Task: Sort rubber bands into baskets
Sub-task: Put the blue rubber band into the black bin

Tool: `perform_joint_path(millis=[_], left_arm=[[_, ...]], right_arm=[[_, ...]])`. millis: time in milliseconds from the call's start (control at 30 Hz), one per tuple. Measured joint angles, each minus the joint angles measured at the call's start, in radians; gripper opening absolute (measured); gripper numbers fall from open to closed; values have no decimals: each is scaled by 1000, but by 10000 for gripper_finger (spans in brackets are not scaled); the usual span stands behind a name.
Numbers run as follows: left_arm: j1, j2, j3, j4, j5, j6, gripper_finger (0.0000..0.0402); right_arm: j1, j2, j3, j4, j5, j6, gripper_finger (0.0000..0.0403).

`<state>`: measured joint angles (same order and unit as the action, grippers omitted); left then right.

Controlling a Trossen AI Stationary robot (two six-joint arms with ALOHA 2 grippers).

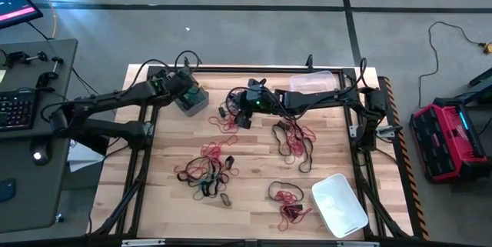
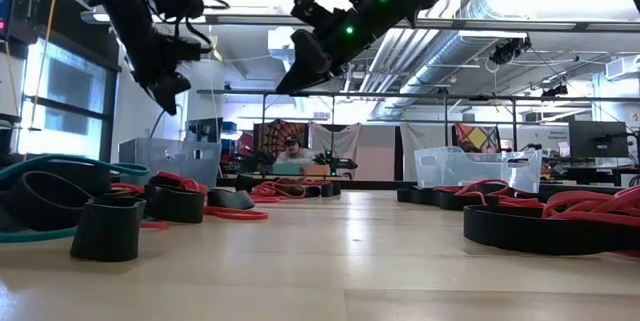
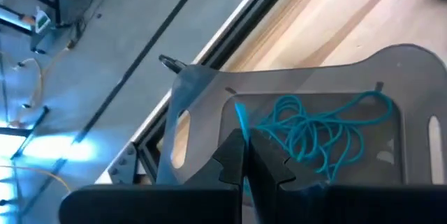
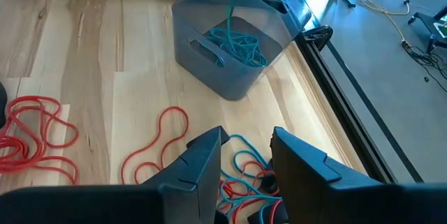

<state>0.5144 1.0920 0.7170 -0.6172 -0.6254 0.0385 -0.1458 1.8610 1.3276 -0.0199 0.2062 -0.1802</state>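
Your left hand (image 3: 244,172), pinched on a teal band (image 3: 241,123), hangs over the grey basket (image 1: 192,99) at the tabletop's far-left corner, where teal collects; right hand (image 4: 246,165) is apart above loose bands (image 4: 241,175).

Left end effector (image 3: 244,172) — fingers cut off at the frame edge; distant person (image 2: 291,148) blurred.

Wood table (image 1: 261,178) (smooth, pale); translucent plastic grey basket (image 4: 230,39).
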Motion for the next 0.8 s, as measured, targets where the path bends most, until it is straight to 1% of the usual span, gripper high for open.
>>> perform_joint_path(millis=[100,200,300,400,467,533,667,700,800], left_arm=[[23,0,-23,25,49,0,0],[29,0,-29,41,71,8,4],[18,0,-29,48,72,19,24],[6,0,-29,55,74,42,55],[-4,0,-29,68,73,44,79],[-15,-5,-29,71,74,44,103],[-43,-33,-29,81,84,44,146],[-52,-43,-29,86,97,44,154],[-88,-85,-29,101,168,60,171]], right_arm=[[0,0,0,-10,0,0,117],[0,0,0,-23,0,0,117],[0,0,0,-37,-2,-1,117],[0,0,0,-55,-30,6,113],[0,4,-7,-44,-41,11,100],[0,4,-42,8,-47,10,78],[-6,6,-137,129,-73,36,13],[-7,6,-164,161,-80,49,8],[-7,6,-231,222,-86,99,15]])
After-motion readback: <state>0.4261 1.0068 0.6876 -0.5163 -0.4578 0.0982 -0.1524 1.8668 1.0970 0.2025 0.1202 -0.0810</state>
